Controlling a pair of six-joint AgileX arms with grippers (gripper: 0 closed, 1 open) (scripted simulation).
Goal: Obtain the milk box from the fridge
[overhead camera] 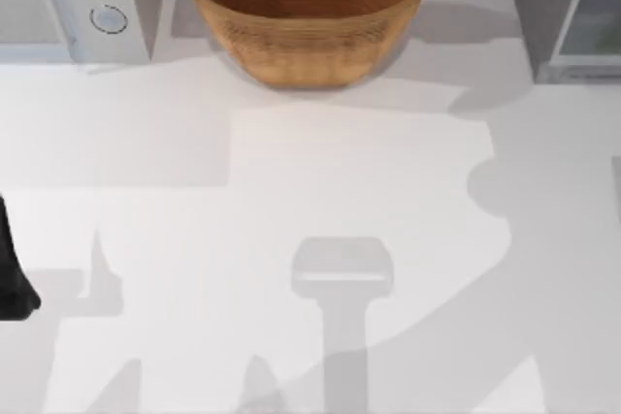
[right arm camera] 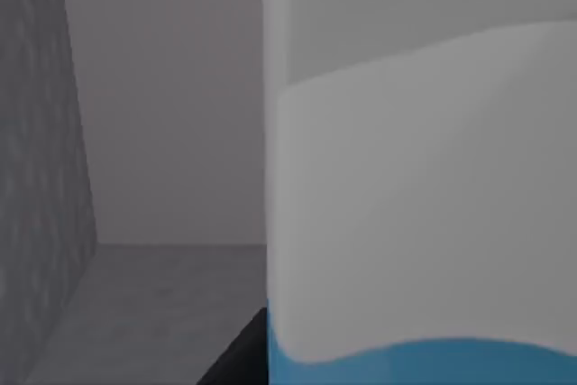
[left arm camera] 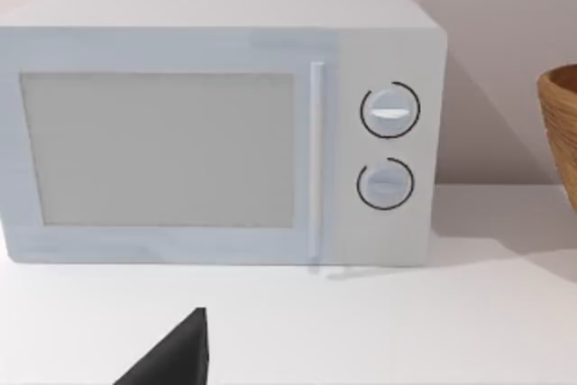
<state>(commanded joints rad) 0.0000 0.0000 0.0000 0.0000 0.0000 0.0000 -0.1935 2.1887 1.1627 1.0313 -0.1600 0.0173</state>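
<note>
End effector (right arm camera: 236, 360) beside one milk box (right arm camera: 424, 205)

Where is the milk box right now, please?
The milk box stands inside the fridge at the table's far right, close before the right wrist camera.

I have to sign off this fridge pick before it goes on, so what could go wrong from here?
1. The right wrist view sits very close to the milk box inside the fridge, beside a grey inner wall; pulling out at an angle might scrape or tip the carton.
2. The basket stands just left of the fridge, so a wide swing might clip it.
3. The left hand waits by the microwave, at the table's left edge.
</note>
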